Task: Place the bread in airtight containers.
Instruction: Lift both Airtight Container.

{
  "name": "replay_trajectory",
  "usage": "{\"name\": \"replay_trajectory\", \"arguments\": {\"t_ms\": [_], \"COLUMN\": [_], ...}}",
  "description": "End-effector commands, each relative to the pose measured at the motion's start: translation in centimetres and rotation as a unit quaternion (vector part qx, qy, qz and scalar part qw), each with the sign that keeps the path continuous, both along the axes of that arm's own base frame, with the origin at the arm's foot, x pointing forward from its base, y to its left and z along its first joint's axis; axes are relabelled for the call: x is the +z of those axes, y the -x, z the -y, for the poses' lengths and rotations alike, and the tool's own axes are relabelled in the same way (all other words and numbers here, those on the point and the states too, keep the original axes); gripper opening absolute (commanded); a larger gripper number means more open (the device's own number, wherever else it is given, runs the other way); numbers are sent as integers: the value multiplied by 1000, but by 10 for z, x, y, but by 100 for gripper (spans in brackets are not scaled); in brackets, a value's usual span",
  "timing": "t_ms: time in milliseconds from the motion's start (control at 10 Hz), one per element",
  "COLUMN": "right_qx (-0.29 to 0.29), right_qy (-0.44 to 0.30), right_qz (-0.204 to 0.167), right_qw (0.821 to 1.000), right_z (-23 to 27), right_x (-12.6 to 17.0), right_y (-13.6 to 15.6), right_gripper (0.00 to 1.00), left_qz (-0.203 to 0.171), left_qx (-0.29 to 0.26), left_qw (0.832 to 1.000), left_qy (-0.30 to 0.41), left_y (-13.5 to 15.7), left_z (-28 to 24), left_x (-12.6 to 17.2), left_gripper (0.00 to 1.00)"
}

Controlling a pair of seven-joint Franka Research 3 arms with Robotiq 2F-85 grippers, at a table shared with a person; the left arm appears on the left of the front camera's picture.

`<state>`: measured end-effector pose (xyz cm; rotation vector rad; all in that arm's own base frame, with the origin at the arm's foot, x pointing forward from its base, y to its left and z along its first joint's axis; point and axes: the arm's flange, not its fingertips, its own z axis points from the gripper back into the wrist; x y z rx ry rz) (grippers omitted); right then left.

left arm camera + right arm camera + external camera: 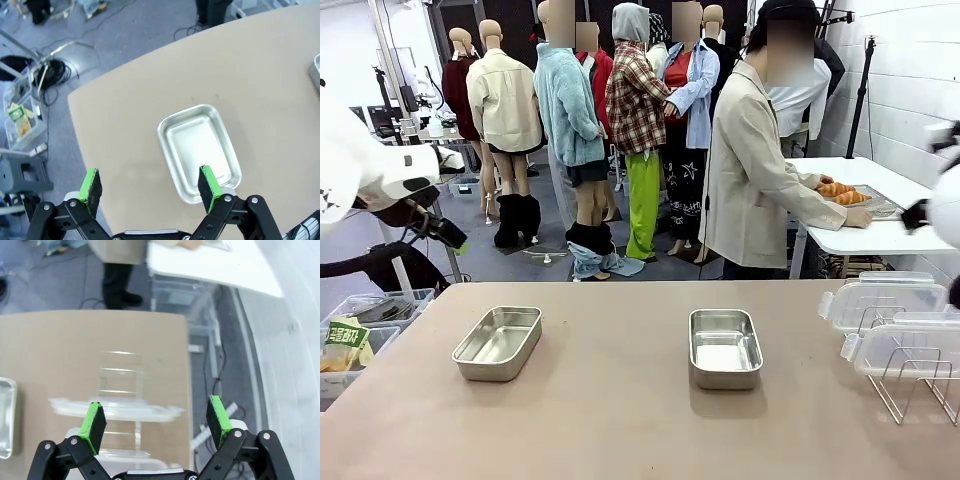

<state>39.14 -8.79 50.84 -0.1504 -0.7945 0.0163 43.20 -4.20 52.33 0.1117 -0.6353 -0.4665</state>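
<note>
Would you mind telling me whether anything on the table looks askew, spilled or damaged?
Nothing is spilled or damaged. Only the left steel box sits slightly askew, turned at a slant to the table edge, while the right steel box lies square.

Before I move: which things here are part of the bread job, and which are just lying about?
Job: two croissants on the far white table; left steel box; right steel box; clear lids.
Lying about: wire rack; bin of packets; metal tray.

A grey-blue floor [520, 265] is seen behind the tan table [620, 420]. A white table [880, 238] is set by a white brick wall [910, 80].
</note>
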Motion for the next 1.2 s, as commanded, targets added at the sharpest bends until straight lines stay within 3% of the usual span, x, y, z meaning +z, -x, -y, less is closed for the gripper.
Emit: {"name": "replay_trajectory", "arguments": {"t_ms": [0, 400, 1100], "right_qx": [-97, -178, -167], "right_qy": [-29, -91, -76], "right_qz": [-13, -15, -28], "right_qw": [995, 980, 983], "right_z": [41, 125, 126], "right_x": [-8, -40, -37], "right_y": [-8, 20, 23], "right_gripper": [100, 100, 100], "left_qz": [-30, -31, -25], "left_qx": [30, 67, 59], "left_qw": [999, 997, 998], "left_qy": [-19, 22, 10], "left_y": [-10, 2, -3], "left_z": [-22, -50, -51], "left_x": [3, -4, 0], "left_gripper": [100, 100, 100]}}
